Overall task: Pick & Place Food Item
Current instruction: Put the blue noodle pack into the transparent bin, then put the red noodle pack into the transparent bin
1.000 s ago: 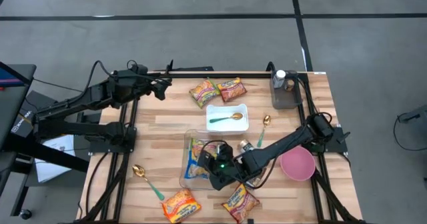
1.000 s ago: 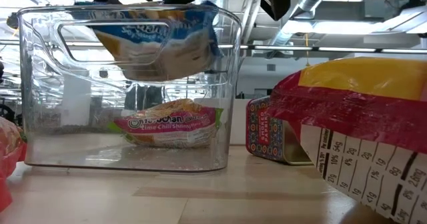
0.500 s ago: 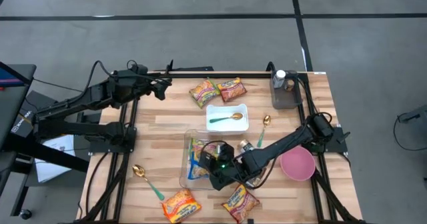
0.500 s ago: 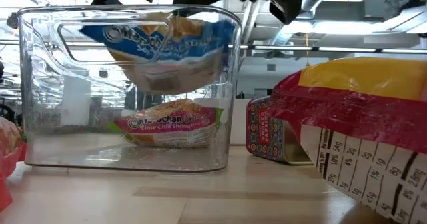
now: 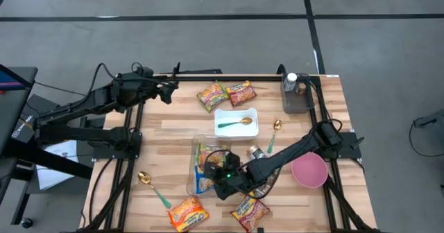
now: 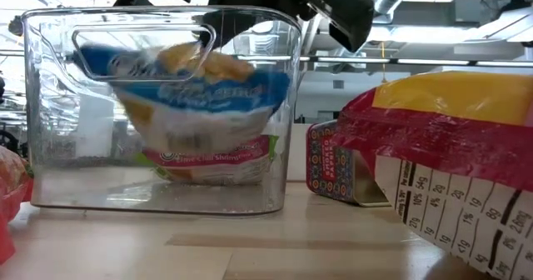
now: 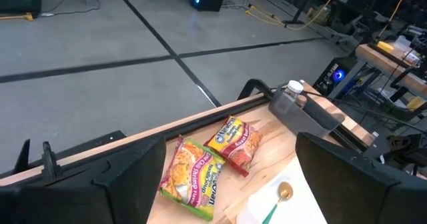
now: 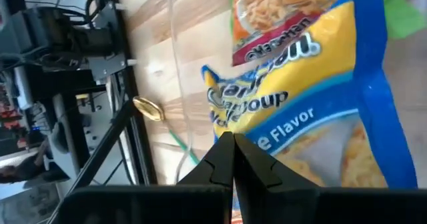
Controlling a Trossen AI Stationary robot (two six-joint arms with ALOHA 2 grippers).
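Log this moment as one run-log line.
right gripper: shut on blue noodle packet | packet: lowered inside clear bin | left gripper: open, waiting at far-left edge

You are looking at a pale, matt wooden-plank bench [image 5: 173, 132] showing its grain. On it, a clear, glossy, smooth plastic bin [image 6: 50, 147] is catching reflections. A blue-and-yellow crinkled glossy plastic noodle packet [image 6: 200, 105] is shining inside it. A red-and-yellow glossy film packet [image 6: 450, 147] is gleaming nearby. The matt black hard end effector [image 8: 230, 167] is looking dull beside the shiny wrapper.
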